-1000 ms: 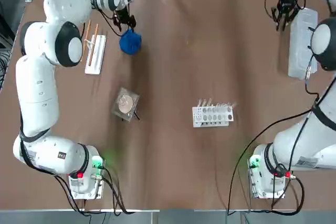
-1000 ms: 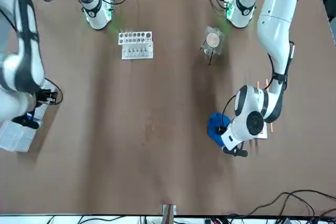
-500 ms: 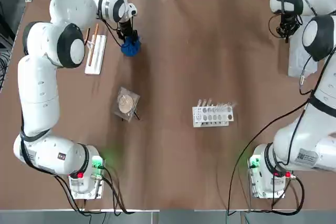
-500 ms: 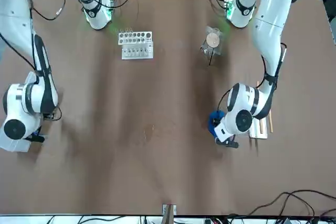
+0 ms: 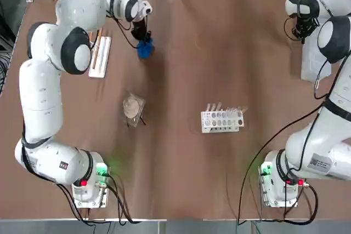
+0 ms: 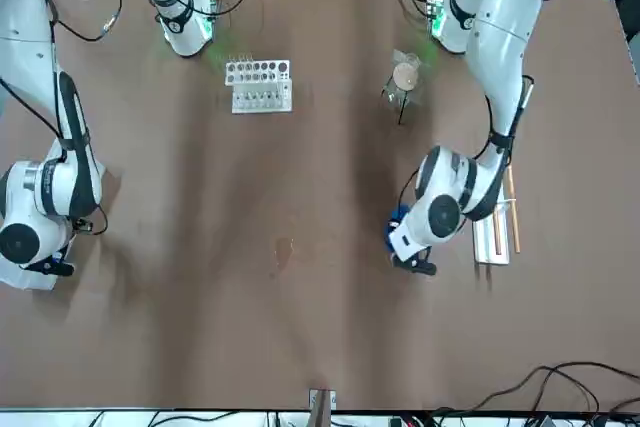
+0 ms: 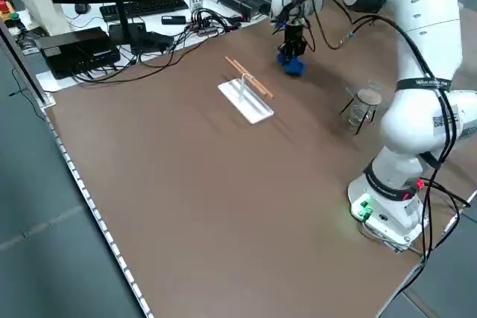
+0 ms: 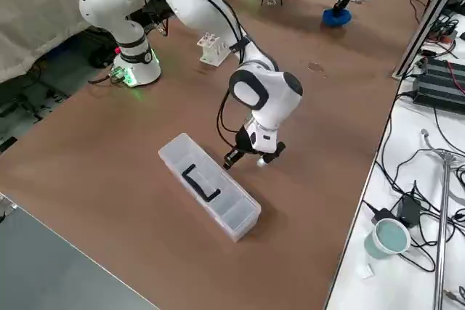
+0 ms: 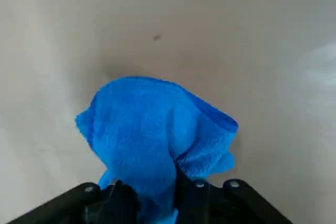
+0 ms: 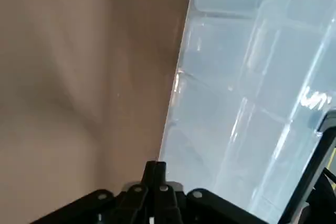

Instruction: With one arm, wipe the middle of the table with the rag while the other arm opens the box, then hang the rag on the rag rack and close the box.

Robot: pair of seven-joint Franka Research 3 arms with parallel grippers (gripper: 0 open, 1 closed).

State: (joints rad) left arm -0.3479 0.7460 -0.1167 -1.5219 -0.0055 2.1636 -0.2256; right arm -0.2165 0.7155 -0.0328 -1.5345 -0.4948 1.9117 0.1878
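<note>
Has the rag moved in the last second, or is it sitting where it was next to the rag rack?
Yes. In the top view the rag, gripped by the left gripper, has shifted away from the rag rack toward the table's middle.

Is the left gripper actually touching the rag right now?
Touching. In the left wrist view the left gripper has its fingers closed on a fold of the rag, blue cloth pinched between them. The top view agrees: the rag sits at the fingertips.
</note>
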